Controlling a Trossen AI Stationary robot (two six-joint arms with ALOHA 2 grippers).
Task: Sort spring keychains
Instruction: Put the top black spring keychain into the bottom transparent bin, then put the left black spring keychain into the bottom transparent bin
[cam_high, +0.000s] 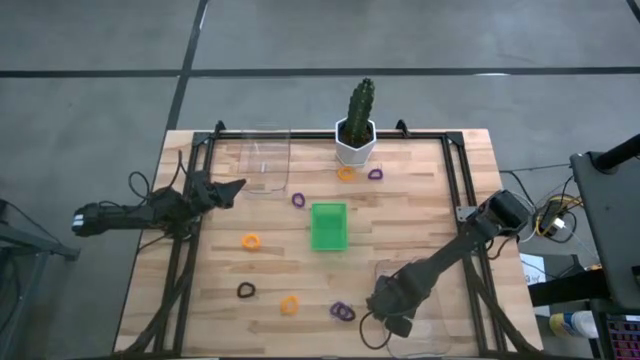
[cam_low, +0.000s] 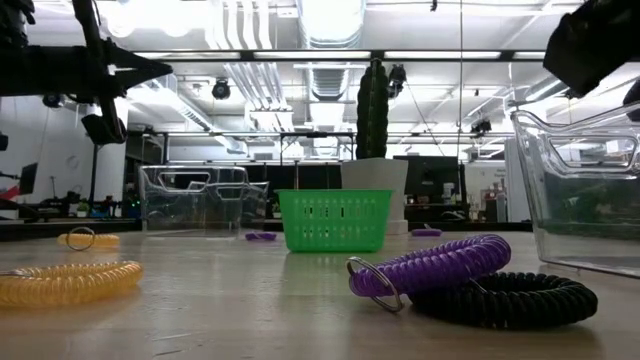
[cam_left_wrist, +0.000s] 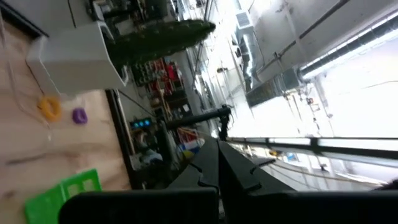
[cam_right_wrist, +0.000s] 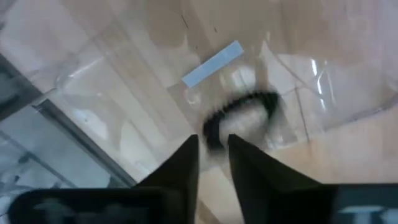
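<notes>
Spring keychains lie spread over the wooden table: orange (cam_high: 346, 173), (cam_high: 251, 241), (cam_high: 289, 304); purple (cam_high: 375, 174), (cam_high: 298, 200); black (cam_high: 246, 290). A purple one (cam_low: 430, 268) rests partly on a black one (cam_low: 505, 298) near the table's near edge. My right gripper (cam_right_wrist: 213, 152) hangs over the near-right clear tray (cam_high: 425, 335), letting go of another black keychain (cam_right_wrist: 242, 115). My left gripper (cam_left_wrist: 217, 158) is shut and empty, raised beside the far-left clear tray (cam_high: 258, 160). The green tray (cam_high: 328, 225) stands mid-table. My right gripper lets the black keychain's coil (cam_right_wrist: 211, 138) fall from between its two fingertips (cam_right_wrist: 189, 155). The fingers come from above, pointing down into the clear tray. The loop falls clear below them, above the tray's floor with its blue label (cam_right_wrist: 211, 64).
A potted cactus (cam_high: 357, 125) stands at the far edge, close to the orange and purple keychains there. A black frame (cam_high: 455, 170) runs along the table's sides. The right arm's links (cam_high: 460, 250) slant over the table's right part.
</notes>
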